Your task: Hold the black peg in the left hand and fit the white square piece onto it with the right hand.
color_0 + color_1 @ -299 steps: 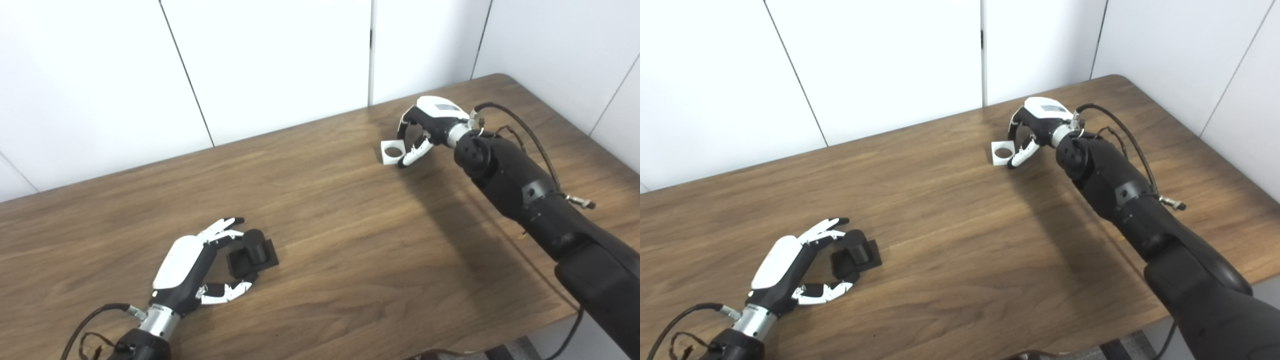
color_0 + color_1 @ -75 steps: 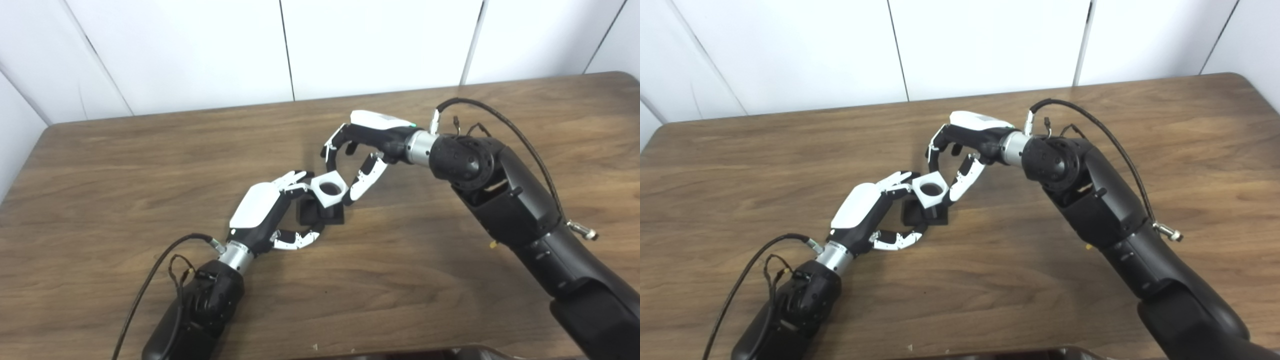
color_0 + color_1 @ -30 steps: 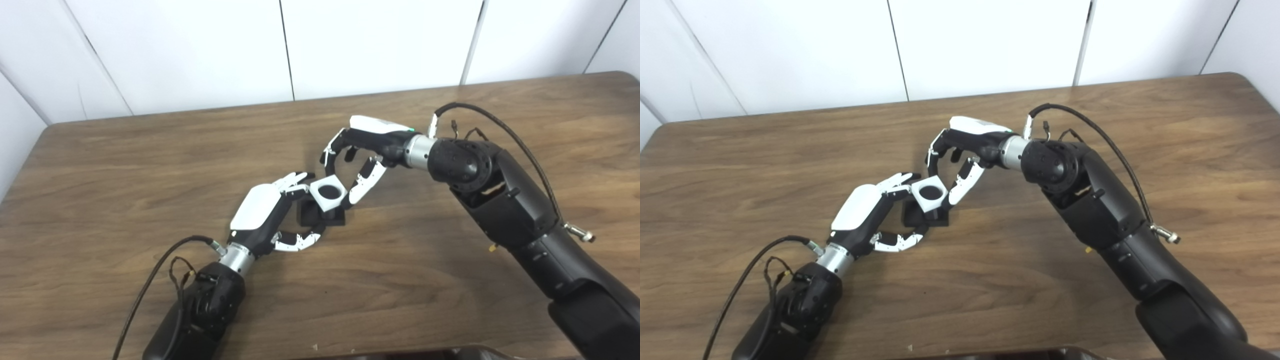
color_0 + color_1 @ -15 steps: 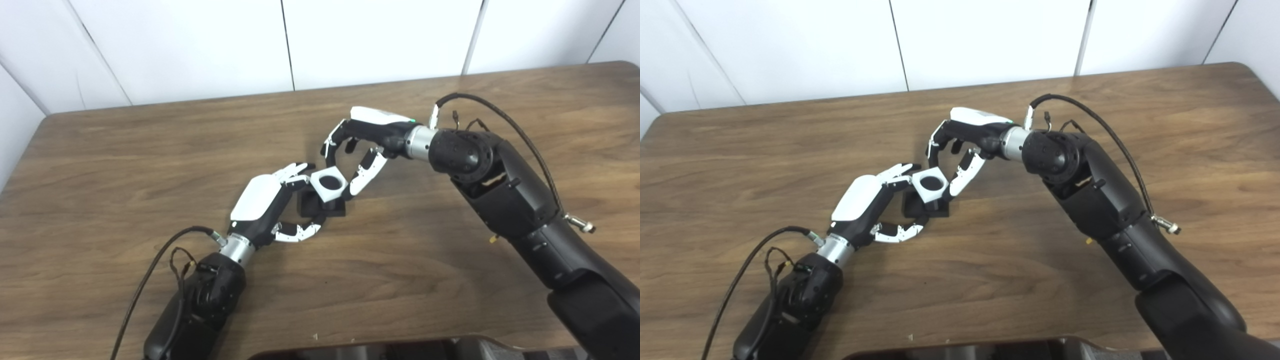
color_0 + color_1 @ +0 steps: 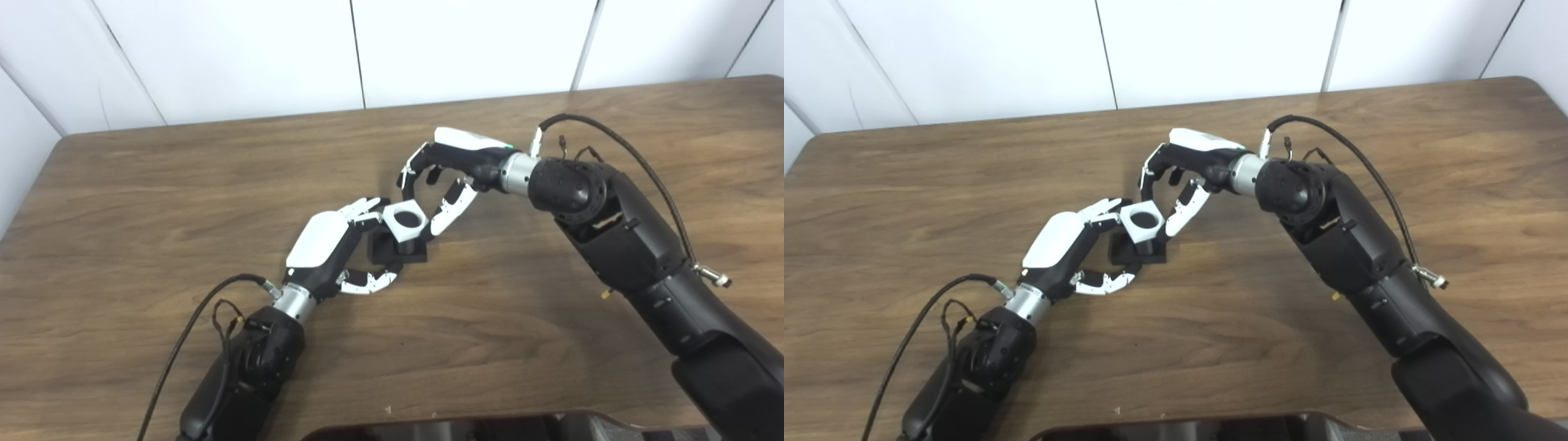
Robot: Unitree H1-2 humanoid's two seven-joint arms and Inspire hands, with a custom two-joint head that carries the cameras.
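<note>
One black peg point(image 5: 399, 250) stands mid-table point(image 5: 153, 184), its square base clasped by the left hand point(image 5: 331, 245). One white square piece point(image 5: 409, 223) sits over the peg's top, pinched between thumb and fingers of the right hand point(image 5: 450, 174), which reaches in from the far right.

Bright, even overhead light, soft shadows under both arms on the table point(image 5: 551, 343); sharp focus, mild glare.
</note>
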